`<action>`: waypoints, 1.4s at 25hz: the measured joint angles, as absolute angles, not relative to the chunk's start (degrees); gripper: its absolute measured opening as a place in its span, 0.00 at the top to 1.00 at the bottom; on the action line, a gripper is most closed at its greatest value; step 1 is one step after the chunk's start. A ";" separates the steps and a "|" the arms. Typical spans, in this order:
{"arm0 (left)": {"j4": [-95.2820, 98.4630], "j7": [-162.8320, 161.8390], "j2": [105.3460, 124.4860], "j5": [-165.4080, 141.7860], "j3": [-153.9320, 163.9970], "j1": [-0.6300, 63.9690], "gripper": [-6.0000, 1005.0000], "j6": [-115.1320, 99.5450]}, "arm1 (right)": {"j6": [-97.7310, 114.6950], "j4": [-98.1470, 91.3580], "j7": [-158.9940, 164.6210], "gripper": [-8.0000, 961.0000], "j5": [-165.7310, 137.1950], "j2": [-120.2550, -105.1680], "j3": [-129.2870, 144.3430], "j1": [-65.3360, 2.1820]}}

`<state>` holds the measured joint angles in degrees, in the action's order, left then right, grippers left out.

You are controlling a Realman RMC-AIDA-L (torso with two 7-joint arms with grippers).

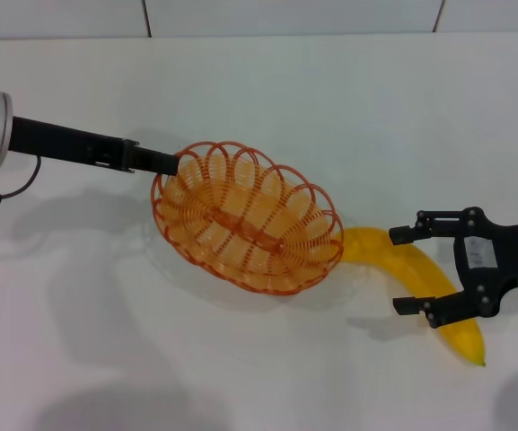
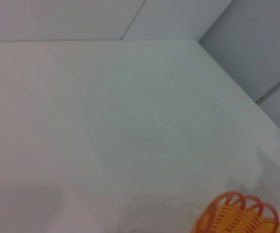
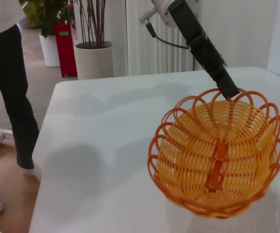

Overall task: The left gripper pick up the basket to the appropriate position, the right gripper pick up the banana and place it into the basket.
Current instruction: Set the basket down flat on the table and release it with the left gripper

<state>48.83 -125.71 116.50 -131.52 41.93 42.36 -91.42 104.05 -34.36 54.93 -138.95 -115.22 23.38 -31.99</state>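
The orange wire basket (image 1: 248,217) is tilted, with its shadow on the white table below. My left gripper (image 1: 167,163) is shut on its rim on the left side. The right wrist view shows the same grip (image 3: 227,90) on the basket (image 3: 217,155). A part of the basket's rim shows in the left wrist view (image 2: 241,217). The yellow banana (image 1: 460,334) lies on the table to the right of the basket, one end hidden under the basket's edge. My right gripper (image 1: 397,272) is open, its two fingers above the banana.
The white table (image 1: 267,90) runs to a tiled wall at the back. In the right wrist view a person (image 3: 8,73) stands beyond the table's edge, near potted plants (image 3: 93,53) and a red bin (image 3: 64,46).
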 joint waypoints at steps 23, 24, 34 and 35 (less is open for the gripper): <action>39.82 -130.36 116.10 -128.68 40.88 42.56 0.93 -91.32 | 104.06 -34.36 54.77 0.08 -138.95 -115.22 23.24 -31.93; 39.87 -130.51 115.95 -128.58 40.19 42.74 0.93 -91.21 | 104.06 -34.37 54.77 0.08 -138.95 -115.22 23.26 -31.92; 39.67 -133.55 115.55 -130.28 35.85 43.25 0.93 -89.95 | 104.06 -34.36 54.93 0.08 -138.95 -115.22 23.29 -32.02; 39.55 -133.98 115.55 -130.87 35.84 43.24 0.93 -89.48 | 104.06 -34.36 54.93 0.08 -138.93 -115.22 23.29 -32.03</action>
<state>39.55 -133.98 115.55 -130.87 35.84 43.24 -89.48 104.06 -34.36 54.94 -138.93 -115.22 23.29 -32.03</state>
